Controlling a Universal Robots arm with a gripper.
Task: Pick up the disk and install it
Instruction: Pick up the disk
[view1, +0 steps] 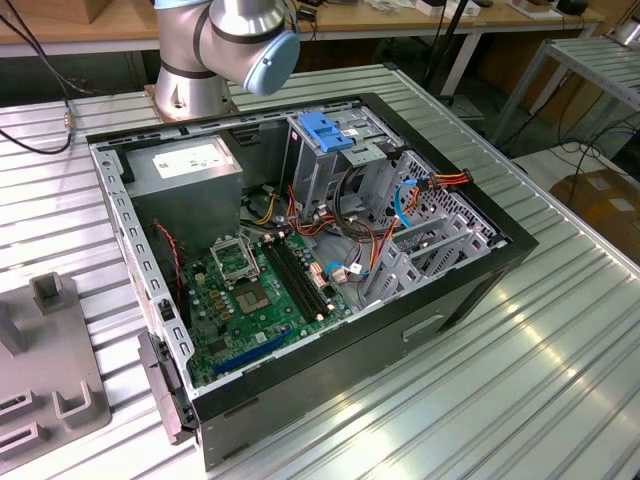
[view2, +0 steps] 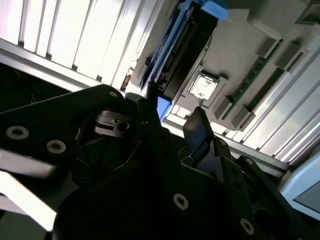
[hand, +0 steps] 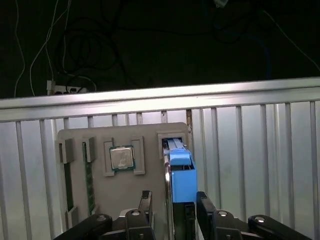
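Observation:
The disk (hand: 182, 172) stands on edge in a slot of a grey holder plate (hand: 145, 135), its blue bracket facing the first wrist view. My gripper (hand: 173, 201) straddles it, one black finger on each side, open, with a visible gap between one finger (hand: 145, 201) and the disk's metal face. In the second wrist view the disk (view2: 187, 50) runs away from the gripper (view2: 170, 112), and its blue end sits between the two fingertips.
An open computer case (view1: 480, 270) lies on the slatted metal table, with a motherboard, a drive cage with a blue top (view1: 325, 135) and a grey power supply (view1: 190, 170). The holder plate also carries a processor chip (hand: 122, 158) and a memory stick (hand: 90, 175). The arm's base (view1: 195, 90) stands behind the case.

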